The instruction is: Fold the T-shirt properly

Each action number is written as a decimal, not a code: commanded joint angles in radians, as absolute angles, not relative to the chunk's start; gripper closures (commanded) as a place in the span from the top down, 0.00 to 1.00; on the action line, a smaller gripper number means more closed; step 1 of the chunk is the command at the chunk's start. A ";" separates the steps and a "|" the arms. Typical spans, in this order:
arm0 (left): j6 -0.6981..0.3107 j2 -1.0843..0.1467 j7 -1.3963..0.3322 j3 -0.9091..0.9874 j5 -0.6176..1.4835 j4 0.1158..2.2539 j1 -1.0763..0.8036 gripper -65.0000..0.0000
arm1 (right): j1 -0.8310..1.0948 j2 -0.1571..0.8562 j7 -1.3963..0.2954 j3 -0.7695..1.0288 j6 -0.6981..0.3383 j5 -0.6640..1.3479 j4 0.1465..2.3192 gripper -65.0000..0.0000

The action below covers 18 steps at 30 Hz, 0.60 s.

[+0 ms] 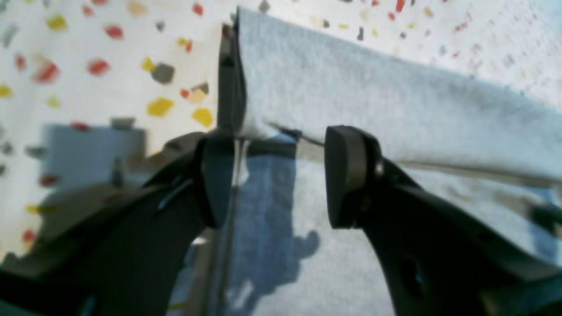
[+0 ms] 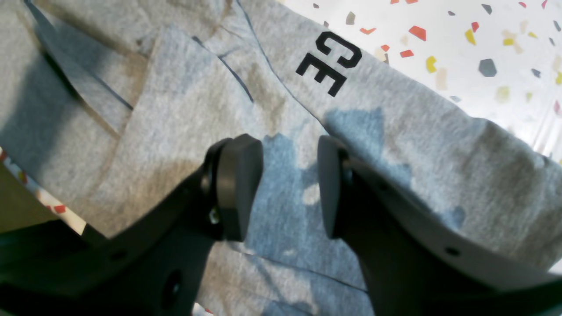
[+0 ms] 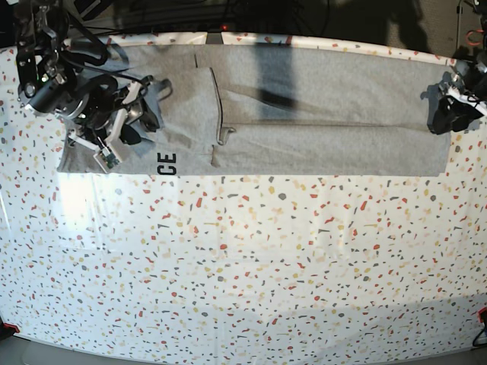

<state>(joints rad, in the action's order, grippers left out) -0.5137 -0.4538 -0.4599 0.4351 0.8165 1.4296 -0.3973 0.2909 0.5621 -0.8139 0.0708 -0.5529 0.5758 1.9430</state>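
The light grey T-shirt (image 3: 319,144) lies folded into a long strip across the far part of the table. Black letters "CE" (image 3: 168,163) show near its front left edge, and also in the right wrist view (image 2: 331,61). My right gripper (image 2: 285,188) is open well above the layered cloth (image 2: 175,109) at the shirt's left end (image 3: 114,137). My left gripper (image 1: 281,180) is open at the shirt's right end (image 3: 445,114). A raised fold edge (image 1: 373,87) runs just beyond its fingers, with the corner by the left finger (image 1: 217,175).
The white speckled table (image 3: 243,266) stretches in front of the shirt. The table's far edge runs right behind the shirt. The arm bodies and cables sit at the far left (image 3: 46,68) and far right (image 3: 468,76) corners.
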 commanded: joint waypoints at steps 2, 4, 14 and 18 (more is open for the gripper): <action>-0.527 -0.466 -0.434 0.444 0.832 1.379 -0.360 0.50 | 0.283 0.573 -0.811 0.078 -0.548 0.584 1.954 0.39; -0.600 -0.466 -0.437 0.443 0.850 1.315 -0.328 0.50 | 0.283 0.573 -0.817 0.078 -0.549 0.584 1.954 0.39; -0.698 -0.432 -0.531 0.443 0.888 1.207 -0.246 0.49 | 0.283 0.573 -0.816 0.078 -0.549 0.584 1.954 0.39; -0.698 -0.417 -0.532 0.442 0.888 1.207 -0.246 0.43 | 0.283 0.574 -0.817 0.078 -0.549 0.583 1.954 0.39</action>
<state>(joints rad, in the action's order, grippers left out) -0.6907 -0.4068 -0.5247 0.4381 0.8837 1.1995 -0.2489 0.2913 0.5598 -0.8330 0.0708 -0.5529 0.5755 1.9415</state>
